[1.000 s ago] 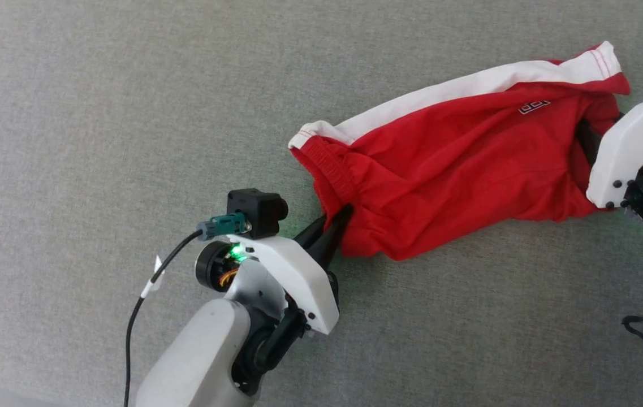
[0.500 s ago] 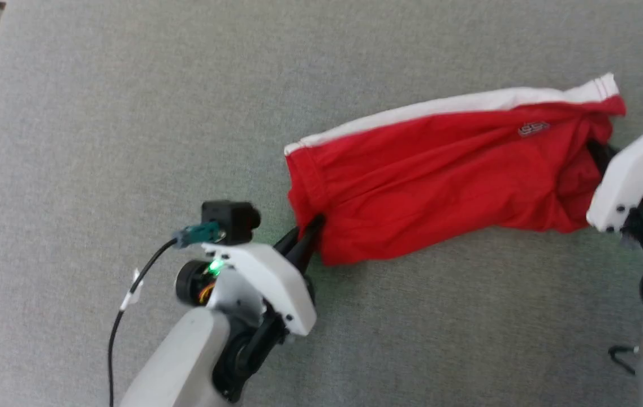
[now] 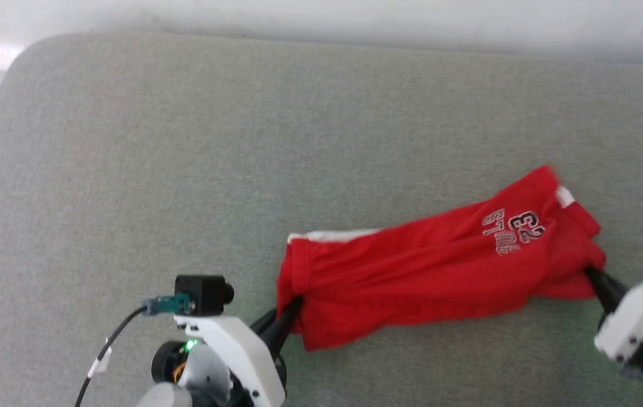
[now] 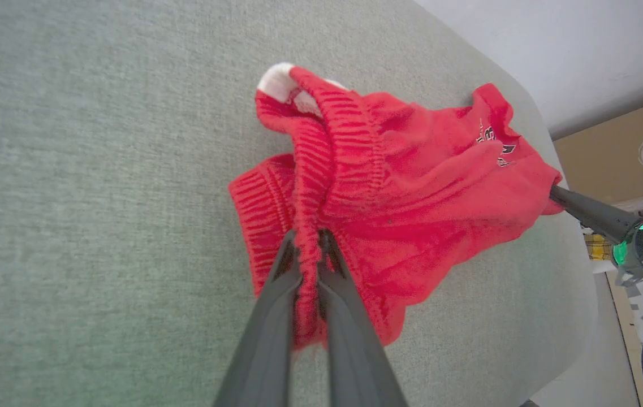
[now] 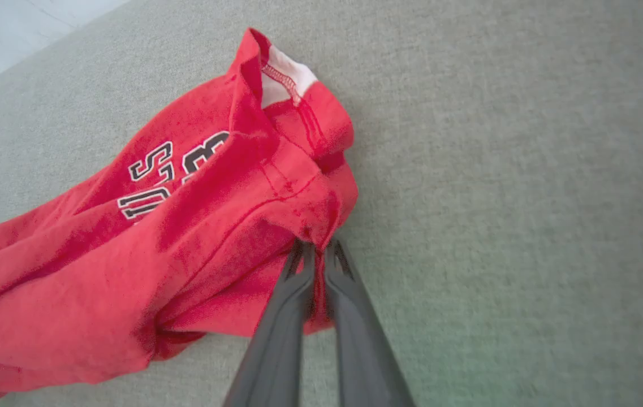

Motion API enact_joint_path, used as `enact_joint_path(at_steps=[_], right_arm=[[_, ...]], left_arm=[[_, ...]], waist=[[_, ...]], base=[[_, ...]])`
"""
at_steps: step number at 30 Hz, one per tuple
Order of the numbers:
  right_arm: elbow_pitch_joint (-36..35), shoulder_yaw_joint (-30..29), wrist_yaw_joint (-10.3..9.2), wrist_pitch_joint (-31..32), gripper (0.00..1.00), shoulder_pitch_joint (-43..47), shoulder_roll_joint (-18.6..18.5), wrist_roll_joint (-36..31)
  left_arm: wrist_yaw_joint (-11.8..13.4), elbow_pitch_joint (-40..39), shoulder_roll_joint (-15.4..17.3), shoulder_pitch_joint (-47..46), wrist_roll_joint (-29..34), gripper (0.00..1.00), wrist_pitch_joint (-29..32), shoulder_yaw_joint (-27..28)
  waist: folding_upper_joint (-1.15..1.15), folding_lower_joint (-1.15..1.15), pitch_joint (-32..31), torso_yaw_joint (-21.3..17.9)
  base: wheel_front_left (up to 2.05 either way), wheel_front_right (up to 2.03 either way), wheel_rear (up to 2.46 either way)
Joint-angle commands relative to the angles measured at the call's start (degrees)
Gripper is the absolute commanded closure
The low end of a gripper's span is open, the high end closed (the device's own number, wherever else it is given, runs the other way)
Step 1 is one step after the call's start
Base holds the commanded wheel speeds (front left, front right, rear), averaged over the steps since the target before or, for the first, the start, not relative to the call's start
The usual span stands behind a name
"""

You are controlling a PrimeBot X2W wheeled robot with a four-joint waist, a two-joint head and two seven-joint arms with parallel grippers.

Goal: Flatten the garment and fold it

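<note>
- The garment [image 3: 423, 282], a pair of red shorts, lay pulled out in a long rumpled band over the near right part of the grey padded surface [image 3: 185, 169], running from the middle toward the right edge.
- The left gripper [image 3: 292, 308] was clamped on the garment's left end. In the left wrist view its dark fingers [image 4: 279, 299] pressed together on a fold of the ribbed elastic waistband [image 4: 349, 147], with red cloth pinched between them.
- The right gripper [image 3: 591, 276] was clamped on the garment's right end. In the right wrist view its fingers [image 5: 355, 328] were drawn together on a bunched bit of the leg hem, with cloth caught between the tips.
- The cloth between the two grips ran in lengthwise creases and was not flat. Whether its middle touched the surface could not be told.
- A white-outlined print [image 3: 510, 232] of letters and the number 23 sat on the upper face near the right end, turned sideways in the head view.
- A short white stripe [image 3: 335, 234] showed along the far edge near the left end.
- A small white patch [image 5: 284, 79] showed at the far corner of the leg hem.
- A black camera [image 3: 203, 293] with a teal plug and a dark cable [image 3: 112, 345] rode on the left wrist, with a green light [image 3: 190, 345] glowing below it.
- A pale wall [image 3: 355, 14] ran beyond the surface's far edge.
</note>
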Motion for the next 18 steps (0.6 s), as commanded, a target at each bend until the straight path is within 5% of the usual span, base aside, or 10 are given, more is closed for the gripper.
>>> enact_joint_path(at_steps=[1, 18], right_arm=[[-1.0, -0.5, -0.06, -0.9, 1.00, 2.2, -0.2, 1.3], [-7.4, 2.3, -0.06, -7.1, 1.00, 20.0, -0.1, 12.2]], left_arm=[[-0.2, -0.9, 0.8, 1.4, -0.4, 1.00, 0.4, 0.1], [0.5, -6.6, 4.7, 9.5, -2.7, 1.00, 1.9, 0.6]], waist=[[0.00, 0.01, -2.9, -2.6], [0.00, 0.01, -3.8, -6.2]], base=[[0.00, 0.00, 0.00], [0.00, 0.00, 0.00]])
